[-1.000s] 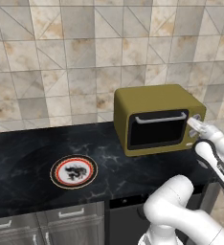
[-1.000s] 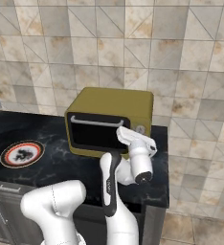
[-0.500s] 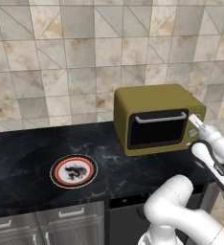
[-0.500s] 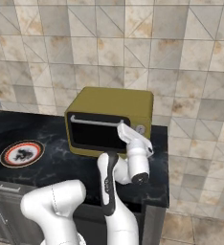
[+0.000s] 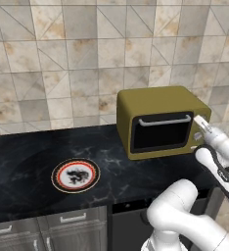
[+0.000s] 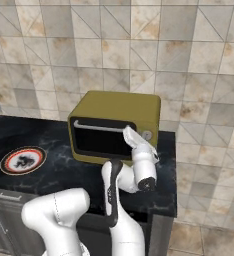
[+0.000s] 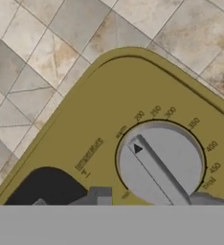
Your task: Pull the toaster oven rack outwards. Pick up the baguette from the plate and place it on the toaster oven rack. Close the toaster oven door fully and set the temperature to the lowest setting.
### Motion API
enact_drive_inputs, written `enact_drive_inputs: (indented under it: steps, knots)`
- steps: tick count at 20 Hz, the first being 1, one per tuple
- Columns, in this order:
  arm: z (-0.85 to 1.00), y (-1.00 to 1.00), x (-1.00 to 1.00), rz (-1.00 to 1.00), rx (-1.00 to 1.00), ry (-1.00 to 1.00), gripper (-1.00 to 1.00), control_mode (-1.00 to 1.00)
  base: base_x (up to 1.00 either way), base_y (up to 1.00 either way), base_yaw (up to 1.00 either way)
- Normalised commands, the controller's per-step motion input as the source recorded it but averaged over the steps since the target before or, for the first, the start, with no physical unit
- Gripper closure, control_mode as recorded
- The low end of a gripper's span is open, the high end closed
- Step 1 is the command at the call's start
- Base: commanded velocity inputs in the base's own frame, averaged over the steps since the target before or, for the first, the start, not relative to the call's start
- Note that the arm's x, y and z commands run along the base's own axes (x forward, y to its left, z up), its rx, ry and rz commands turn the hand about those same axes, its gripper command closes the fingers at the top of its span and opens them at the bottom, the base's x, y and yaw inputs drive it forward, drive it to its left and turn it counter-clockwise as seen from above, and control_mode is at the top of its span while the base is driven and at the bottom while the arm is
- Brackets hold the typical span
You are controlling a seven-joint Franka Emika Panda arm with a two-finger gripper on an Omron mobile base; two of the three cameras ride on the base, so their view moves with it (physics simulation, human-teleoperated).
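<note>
The olive-yellow toaster oven (image 5: 158, 100) (image 6: 121, 105) stands on the black counter, and its dark glass door (image 5: 160, 133) is closed, handle bar (image 5: 164, 120) at the top. My gripper (image 5: 200, 121) (image 6: 131, 135) is at the oven's right front panel, against the grey temperature knob (image 7: 159, 162). The knob's pointer sits between "warm" and 200. The fingertips (image 7: 100, 196) stand apart on either side of the knob, so the gripper (image 7: 152, 198) is open. The plate (image 5: 76, 175) (image 6: 23, 160) lies bare, left of the oven. The baguette and the rack are hidden.
A tiled wall (image 5: 62, 59) rises right behind the oven and counter. Grey cabinet drawers (image 5: 67, 220) run under the counter's front edge. My white arm (image 6: 119, 190) crosses in front of the oven's lower right corner.
The gripper has edged slightly up and closer to the oven's knob panel. The oven, door and plate have not moved.
</note>
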Motion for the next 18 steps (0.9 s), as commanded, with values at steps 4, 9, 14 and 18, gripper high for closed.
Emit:
enact_drive_inputs:
  steps: [4, 9, 14, 18]
  knots:
    - [0.45, 0.0, -0.96, 0.0, -0.4, -0.24, 1.0, -1.0, 0.0, 0.0, 0.0]
    - [0.59, -0.07, -1.0, 0.0, -0.33, -0.24, 1.0, -1.0, 0.0, 0.0, 0.0]
    - [0.78, -0.17, -0.99, 0.0, -0.29, -0.27, 1.0, -1.0, 0.0, 0.0, 0.0]
    - [0.82, -0.24, -0.71, 0.0, -0.15, -0.12, 1.0, -1.0, 0.0, 0.0, 0.0]
